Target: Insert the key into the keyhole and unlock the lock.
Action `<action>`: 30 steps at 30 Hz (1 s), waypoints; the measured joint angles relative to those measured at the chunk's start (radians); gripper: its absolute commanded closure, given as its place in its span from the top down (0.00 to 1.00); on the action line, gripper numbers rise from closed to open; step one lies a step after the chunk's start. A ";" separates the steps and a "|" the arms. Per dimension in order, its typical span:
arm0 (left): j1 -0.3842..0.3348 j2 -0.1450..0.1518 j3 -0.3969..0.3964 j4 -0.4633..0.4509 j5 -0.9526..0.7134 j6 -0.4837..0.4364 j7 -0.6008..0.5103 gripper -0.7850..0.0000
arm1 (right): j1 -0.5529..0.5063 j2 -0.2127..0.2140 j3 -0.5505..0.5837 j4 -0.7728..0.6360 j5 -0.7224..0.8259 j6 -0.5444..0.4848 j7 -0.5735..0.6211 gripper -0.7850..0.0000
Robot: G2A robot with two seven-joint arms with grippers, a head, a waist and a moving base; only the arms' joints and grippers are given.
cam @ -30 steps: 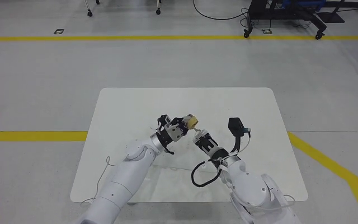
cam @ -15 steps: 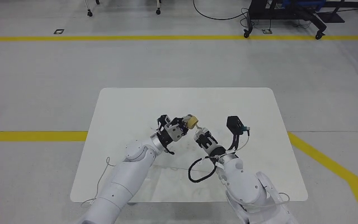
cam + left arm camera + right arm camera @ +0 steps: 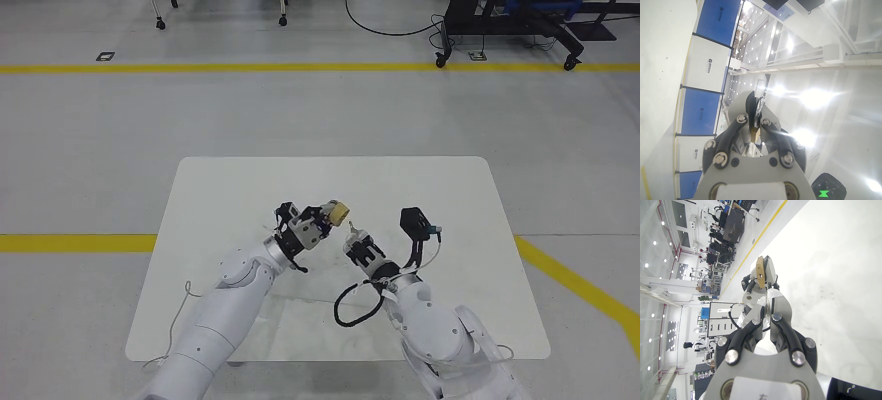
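The left gripper [image 3: 756, 113] is held up off the white tabletop [image 3: 230, 200] with its fingers [image 3: 742, 113] clamped on a small brass padlock [image 3: 760, 273]. The pads pinch the steel shackle, and the brass body sticks out past the fingertips. The keyhole [image 3: 759, 276] sits on the narrow end face, turned toward the other arm, and it looks empty. I'd judge the padlock dense for its size, fully rigid and smooth-sided, so it may slip or twist under a push. The shackle is the right place to hold it, with the body and the keyhole end left free. Just beyond it sits the right gripper [image 3: 768, 302], closed almost fully on a thin strip of metal seen edge-on, which I take for the key [image 3: 768, 308]. Something pale like tape is wrapped near its held end. The tip points out ahead of the fingertips and lies close beside the padlock's end, off to one side of the slot and not yet in it. The key should be light and stiff but narrow, so it could pivot between the pads if it meets the brass off-axis. It is best held by the wide head, blade in line with the slot, then fed in gently before any turn.
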 measured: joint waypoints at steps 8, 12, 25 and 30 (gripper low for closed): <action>-0.008 0.012 -0.016 -0.008 0.048 0.080 -0.003 0.00 | -0.015 0.019 0.079 -0.007 -0.026 -0.079 0.145 0.00; -0.011 0.012 -0.011 -0.011 0.062 0.099 -0.004 0.00 | -0.026 0.023 0.112 0.002 0.000 -0.096 0.200 0.00; -0.021 0.006 0.008 -0.002 0.095 0.107 0.005 0.00 | 0.002 0.018 0.093 0.037 -0.001 -0.088 0.225 0.00; -0.028 0.005 0.013 0.003 0.112 0.107 0.008 0.00 | 0.007 0.016 0.091 0.043 0.001 -0.082 0.226 0.00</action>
